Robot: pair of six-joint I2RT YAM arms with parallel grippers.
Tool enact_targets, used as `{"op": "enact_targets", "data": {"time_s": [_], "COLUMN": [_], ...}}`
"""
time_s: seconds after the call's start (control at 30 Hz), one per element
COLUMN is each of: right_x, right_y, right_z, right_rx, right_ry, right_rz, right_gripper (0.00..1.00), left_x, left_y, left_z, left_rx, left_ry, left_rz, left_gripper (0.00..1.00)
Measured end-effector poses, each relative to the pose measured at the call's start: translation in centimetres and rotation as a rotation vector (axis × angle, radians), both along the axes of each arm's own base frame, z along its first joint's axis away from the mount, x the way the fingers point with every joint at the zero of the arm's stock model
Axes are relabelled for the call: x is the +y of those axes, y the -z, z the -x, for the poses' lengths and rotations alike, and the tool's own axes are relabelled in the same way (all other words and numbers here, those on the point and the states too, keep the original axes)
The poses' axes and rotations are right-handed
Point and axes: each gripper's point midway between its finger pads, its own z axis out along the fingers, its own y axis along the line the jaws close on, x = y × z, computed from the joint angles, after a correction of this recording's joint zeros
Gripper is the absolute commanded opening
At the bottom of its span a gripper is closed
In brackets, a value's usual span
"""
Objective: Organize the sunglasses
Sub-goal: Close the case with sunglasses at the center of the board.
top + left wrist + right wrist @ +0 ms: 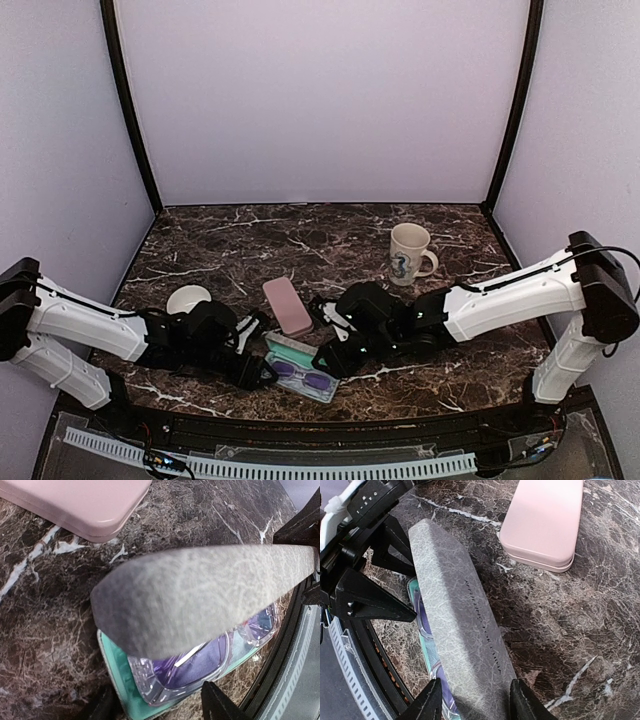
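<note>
Translucent purple-lensed sunglasses (195,667), lower centre in teal-lined case (114,672), between fingers of left gripper (160,705), right gripper (475,700) straddling lid (465,630), both grips unclear.

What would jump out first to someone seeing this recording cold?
The left end effector and right end effector meet at the near edge of the table around a grey case, its lid tilted over sunglasses with purple lenses on teal lining. A closed pink case lies just behind, and a white mug stands farther back, right.
</note>
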Motion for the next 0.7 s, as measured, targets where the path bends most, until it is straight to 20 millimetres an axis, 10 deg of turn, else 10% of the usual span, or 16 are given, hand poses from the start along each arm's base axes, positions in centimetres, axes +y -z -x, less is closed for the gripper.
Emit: {"op": "enact_targets", "data": {"time_s": [0.7], "right_x": [0.33], "right_y": [-0.15], "right_z": [0.19], "right_rx": [0.009], "right_ry": [-0.011], "right_rz": [-0.015], "right_gripper": [0.43], "left_x": [0.00], "left_y": [-0.41], "left_z": [0.55], "left_rx": [-0.023], "left_ry": [0.010], "left_rz": [0.021], "left_gripper": [0.78]}}
